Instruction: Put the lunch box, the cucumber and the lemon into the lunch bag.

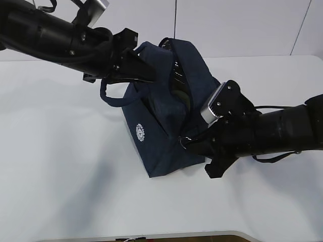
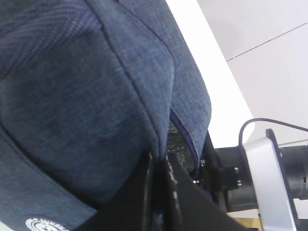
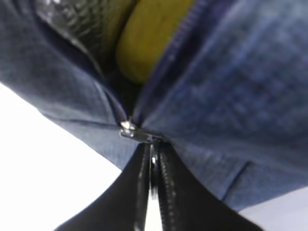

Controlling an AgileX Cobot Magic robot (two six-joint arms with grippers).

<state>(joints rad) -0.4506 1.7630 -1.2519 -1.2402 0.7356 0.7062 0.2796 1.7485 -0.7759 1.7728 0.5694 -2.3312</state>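
The dark navy lunch bag (image 1: 161, 131) stands on the white table (image 1: 55, 166), its top gaping open. My left gripper (image 1: 149, 76) is shut on the fabric of the bag's upper rim (image 2: 144, 96), pinching it between both fingers (image 2: 158, 161). At the bag's lower right end, my right gripper (image 1: 184, 142) is shut on the silver zipper pull (image 3: 132, 131), its tips (image 3: 153, 144) pressed together right behind it. Through the open zipper the yellow lemon (image 3: 144, 38) shows inside, against the silvery lining (image 3: 77, 24). The lunch box and the cucumber are hidden.
A loop handle (image 1: 108, 96) hangs off the bag's left side, below the left arm. The round white logo (image 1: 140, 132) faces front. The table's front edge (image 1: 151, 236) runs along the bottom. The right arm's silver wrist (image 2: 262, 178) sits close by the bag's right side.
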